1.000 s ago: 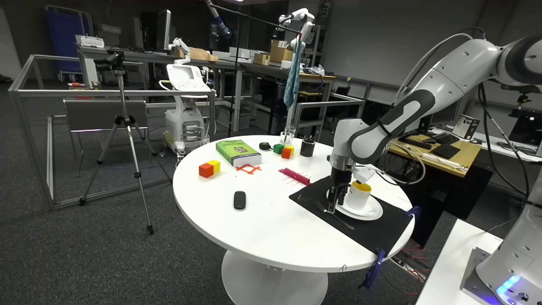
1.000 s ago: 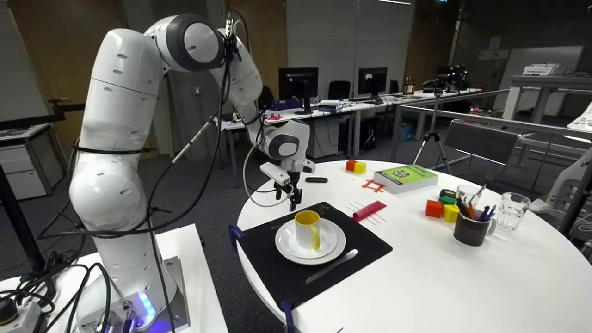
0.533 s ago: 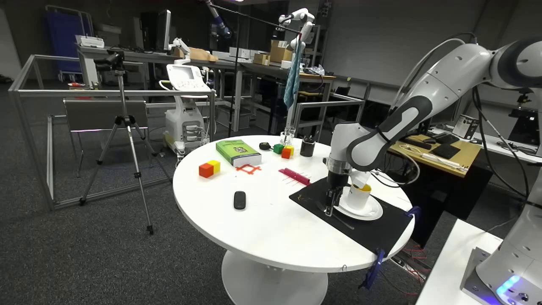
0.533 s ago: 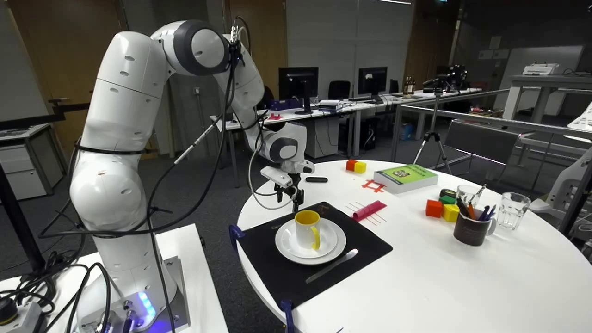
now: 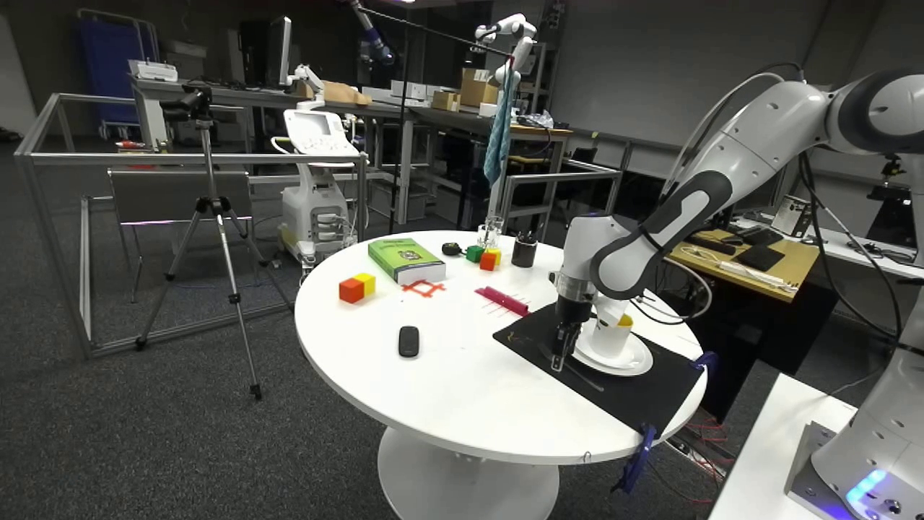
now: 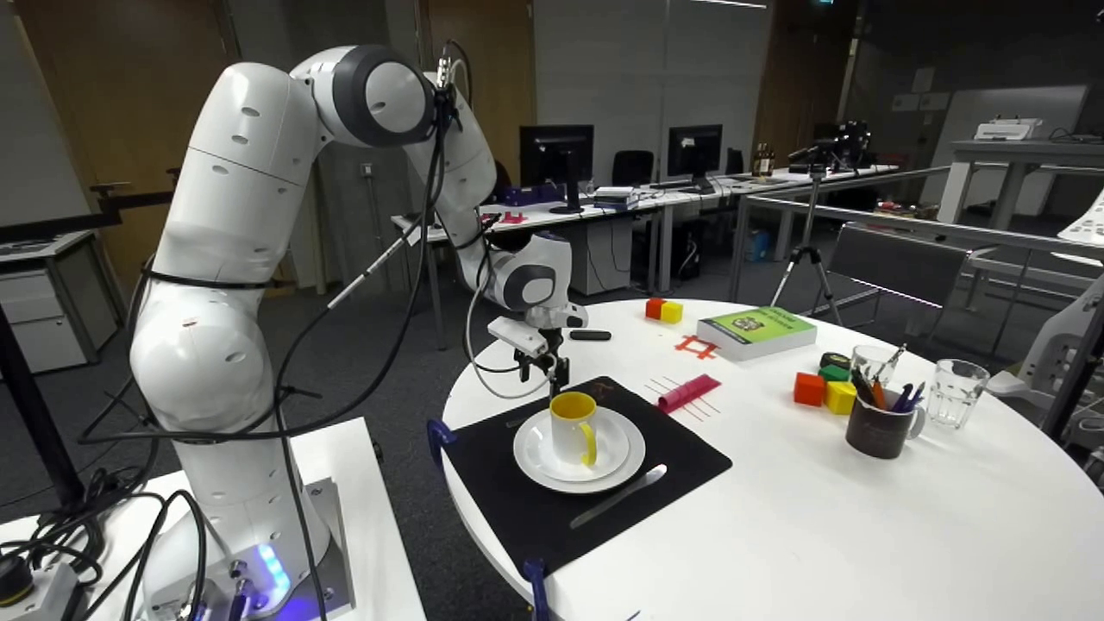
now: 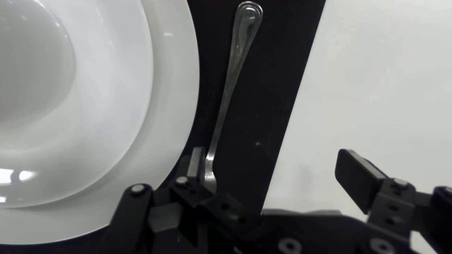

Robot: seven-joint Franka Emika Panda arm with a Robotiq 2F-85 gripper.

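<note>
"Beside the stacked plates (image 7: 176, 70), on the black placemat (image 7: 268, 106), lies a silver utensil (image 7: 235, 67), handle toward the top of the wrist view. Lower end's covered there, so fork or spoon can't be told."

"& the gripper (image 7: 277, 167)?"

"Jaws wide apart. One of the fingers (image 7: 196, 163) is over the placemat strip btwn plate rim & utensil neck, right beside the neck in that view; touching or not, can't tell. Other's over the white table (image 7: 381, 88), past the placemat's edge."

"What's in the way?"

"Mainly the plates: rim runs close to that finger. White cup (image 6: 567, 442) w/ yellow inside stands upright on them, & in an exterior view it's in front of the gripper. Knife (image 6: 619, 498) lies on the plates' far side from the utensil. Blue clamps (image 6: 536, 586) grip two placemat corners at the table edge."

"Farther out?"

"Pink roll (image 6: 688, 393) just off the placemat. Black handset (image 5: 408, 341) well apart from it, then a green book (image 5: 406, 261) w/ a red cube (image 5: 351, 290) & a yellow cube (image 5: 369, 284) nr. Dark mug (image 6: 878, 431) w/ pens (image 6: 907, 397) sits by 2 glasses (image 6: 956, 397), more coloured cubes (image 6: 809, 389) next to it."
</note>
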